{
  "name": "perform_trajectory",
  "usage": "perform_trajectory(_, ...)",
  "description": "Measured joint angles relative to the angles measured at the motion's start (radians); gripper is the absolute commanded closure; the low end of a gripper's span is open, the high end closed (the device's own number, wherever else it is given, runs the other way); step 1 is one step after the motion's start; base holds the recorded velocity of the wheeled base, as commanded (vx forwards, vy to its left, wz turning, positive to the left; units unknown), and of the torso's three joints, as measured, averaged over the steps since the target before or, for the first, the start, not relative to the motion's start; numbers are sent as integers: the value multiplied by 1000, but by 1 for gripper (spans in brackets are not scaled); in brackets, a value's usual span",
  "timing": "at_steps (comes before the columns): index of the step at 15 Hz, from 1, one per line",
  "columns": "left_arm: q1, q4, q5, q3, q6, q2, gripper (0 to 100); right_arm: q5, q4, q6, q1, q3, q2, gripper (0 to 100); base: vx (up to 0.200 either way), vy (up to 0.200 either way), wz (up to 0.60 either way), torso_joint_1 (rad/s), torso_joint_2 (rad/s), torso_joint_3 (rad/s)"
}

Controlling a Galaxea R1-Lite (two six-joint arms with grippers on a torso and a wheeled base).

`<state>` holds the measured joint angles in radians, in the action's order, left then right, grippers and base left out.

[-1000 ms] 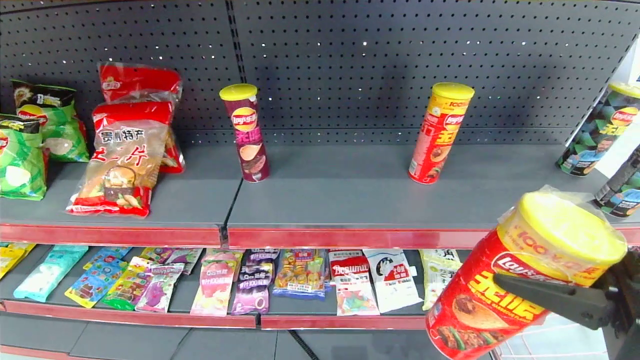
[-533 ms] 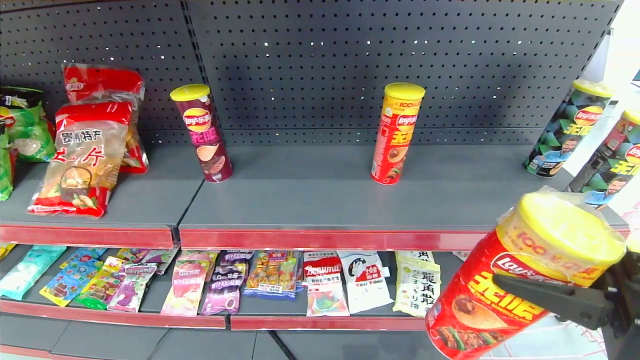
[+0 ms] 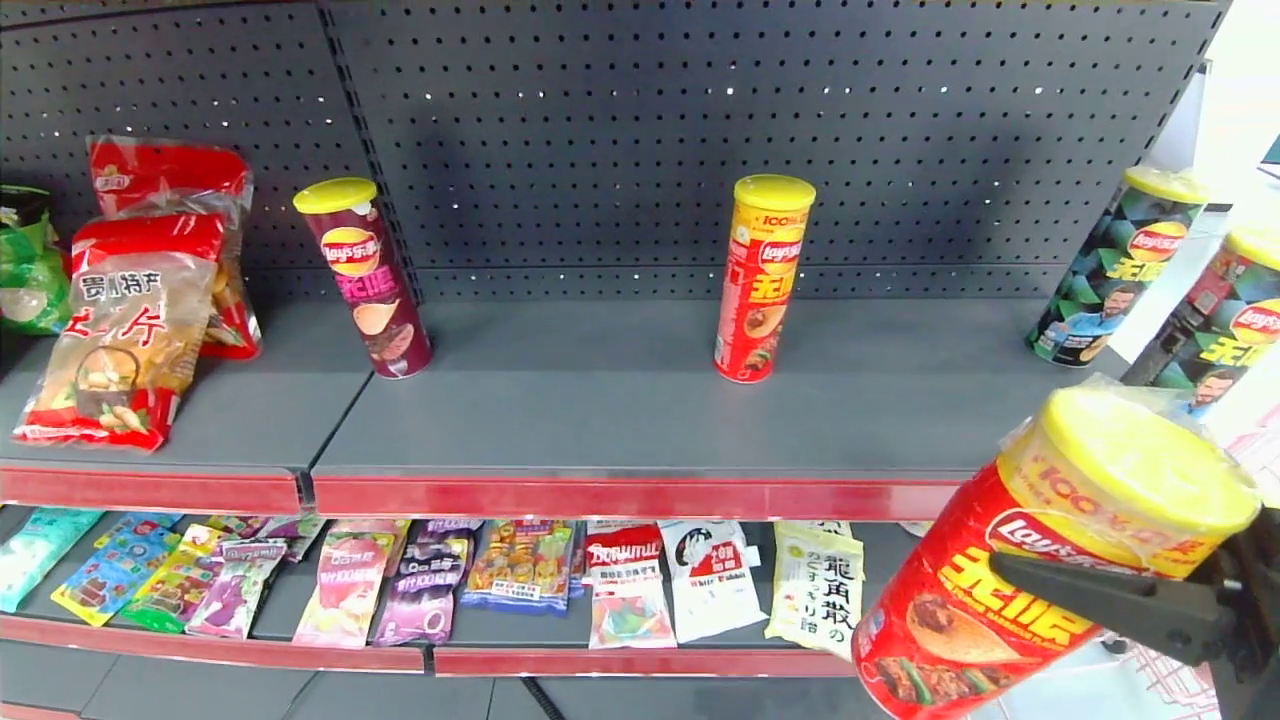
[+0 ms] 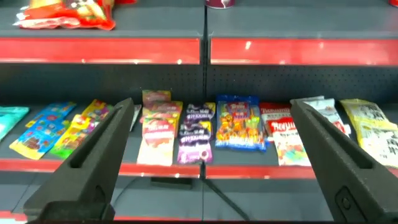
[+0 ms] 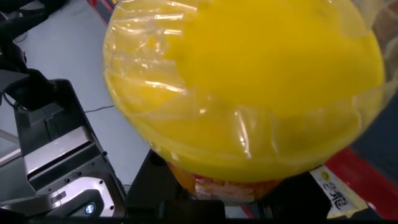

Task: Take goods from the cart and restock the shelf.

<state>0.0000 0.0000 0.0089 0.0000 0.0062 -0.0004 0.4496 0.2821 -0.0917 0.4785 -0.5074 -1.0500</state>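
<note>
While you watch head view: right gripper [image 3: 1090,600] pinches red cylindrical chip can with yellow plastic lid [image 3: 1040,560], tilted, off right front corner of grey shelf [image 3: 600,420].
Left wrist view: left gripper [image 4: 205,162] spread wide, facing snack packets [image 4: 236,124].
Right wrist view: can's lid [image 5: 249,81] film-wrapped.

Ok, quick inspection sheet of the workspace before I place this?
Surface: grey metal top shelf with red front lip.
Job's things: red cardboard chip can with yellow lid, tilted, in the right claw; a matching can upright mid-shelf.
Clutter: maroon can, two dark green cans, snack bags, flat sweet packets on lower shelf.
Claws: right claw shut on the can; left claw open, empty.
Cables: black cable below lower shelf.
Surroundings: dark perforated back panel.
</note>
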Motion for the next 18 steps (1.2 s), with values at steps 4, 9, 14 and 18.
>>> perform_trajectory(4, 0, 0, 0, 0, -2, 0, 0, -2, 1, 0, 0, -2, 0, 100, 50, 0, 0, 2, 1, 1)
perform_trajectory(9, 0, 1, 0, -1, -4, 0, 0, -3, 0, -1, 3, -6, 6, 100, 0, 0, 0, 0, 0, 0)
perform_trajectory(14, -11, -3, -56, -10, 1, 21, 0, -16, 0, -27, 9, -15, 38, 100, 0, 0, 0, 0, 0, 0)
perform_trajectory(18, -23, -13, -89, -254, -25, 162, 0, -16, -2, -23, 6, -14, 65, 100, 0, 0, 0, 0, 0, 0)
